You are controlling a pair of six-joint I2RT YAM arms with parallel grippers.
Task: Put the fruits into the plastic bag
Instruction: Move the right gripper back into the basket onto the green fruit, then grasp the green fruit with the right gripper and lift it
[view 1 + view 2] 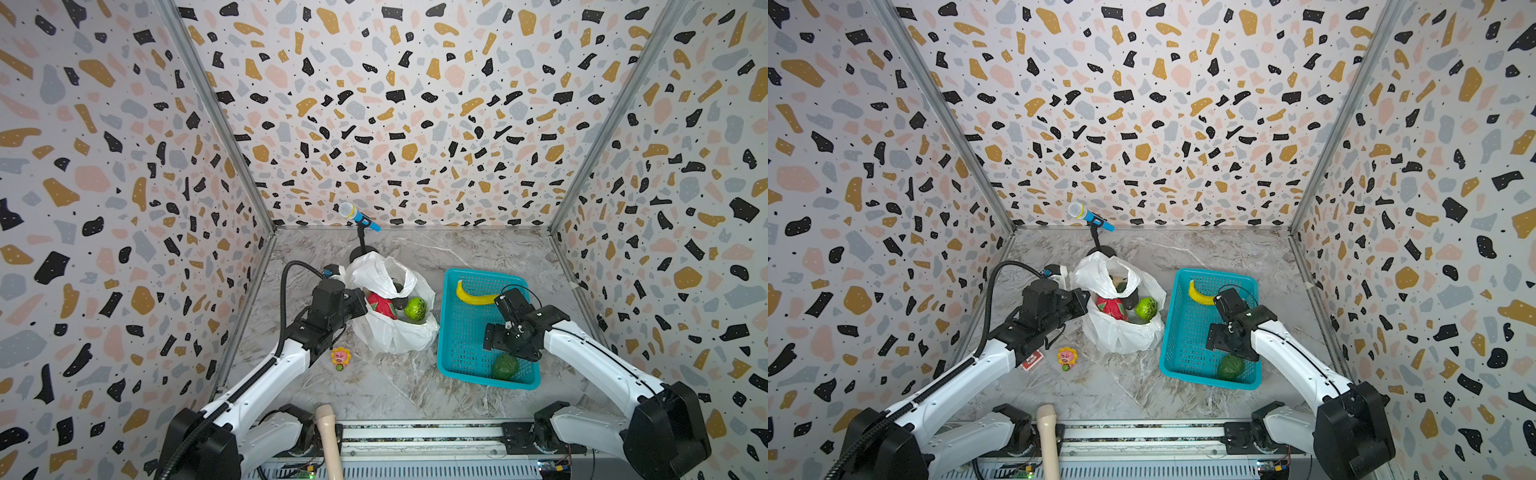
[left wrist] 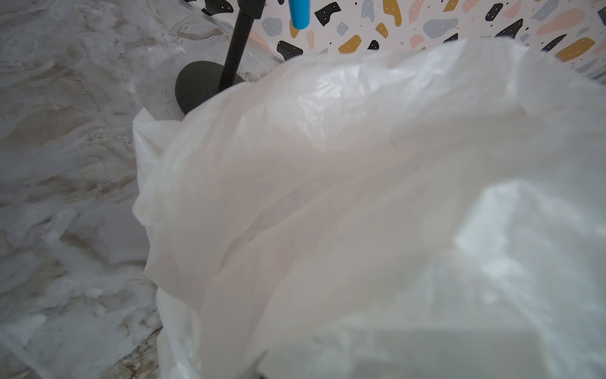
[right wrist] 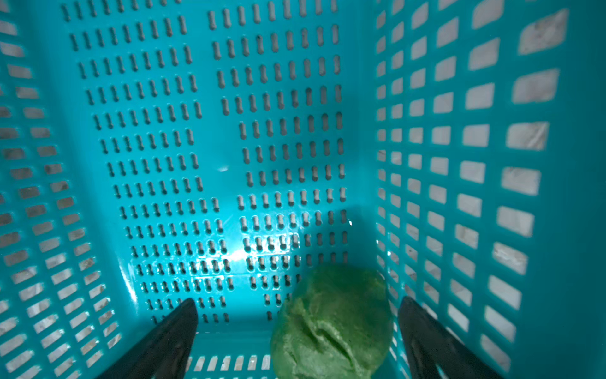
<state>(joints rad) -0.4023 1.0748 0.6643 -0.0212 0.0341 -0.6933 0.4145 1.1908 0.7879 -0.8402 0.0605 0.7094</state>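
In both top views the left gripper is pressed together on the rim of the plastic bag, whose mouth faces upward. Just past its tip, inside the bag, the dragon fruit lies slanted, with the bumpy green fruit beyond it. The right gripper hangs over the teal basket, directly above the dark green fruit. The banana lies beyond it at the basket's far end, its long axis crosswise to the basket and its ends curling away. The marble tabletop is enclosed by terrazzo-patterned walls.

In the left wrist view, crinkled bag film covers the jaws; a black stand base sits behind on the marble.

In the right wrist view the fingers are spread wide, empty. The dark green fruit lies between them on the basket floor, nearer one finger.
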